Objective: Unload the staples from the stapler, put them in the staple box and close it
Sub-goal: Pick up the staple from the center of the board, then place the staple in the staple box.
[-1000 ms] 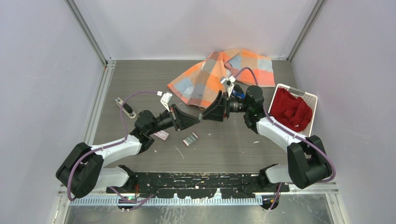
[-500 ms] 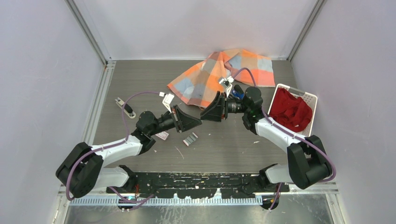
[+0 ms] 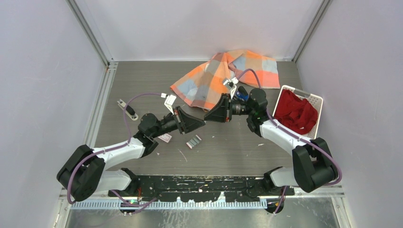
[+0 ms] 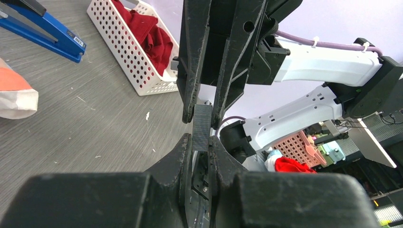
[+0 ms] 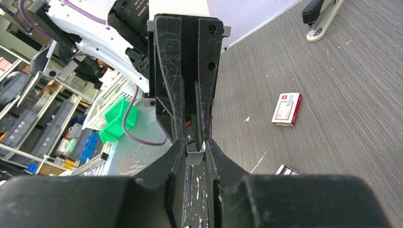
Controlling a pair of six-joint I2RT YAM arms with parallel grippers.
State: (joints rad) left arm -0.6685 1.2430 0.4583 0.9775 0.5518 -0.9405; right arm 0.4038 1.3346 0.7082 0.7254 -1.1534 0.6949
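arms angled inward; left gripper (image 3: 203, 122), right gripper (image 3: 206, 116) tip-to-tip, pinching staples (image 4: 202, 126)

Stapler (image 4: 52, 35) left of basket (image 4: 128, 61).

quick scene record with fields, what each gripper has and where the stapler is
left gripper: shut on staple strip
right gripper: shut on the strip's other end
strip: held between both grippers, above the table
stapler: blue, on table, unheld
loose staples: on table, under the grippers
packet: white-and-red, flat on table
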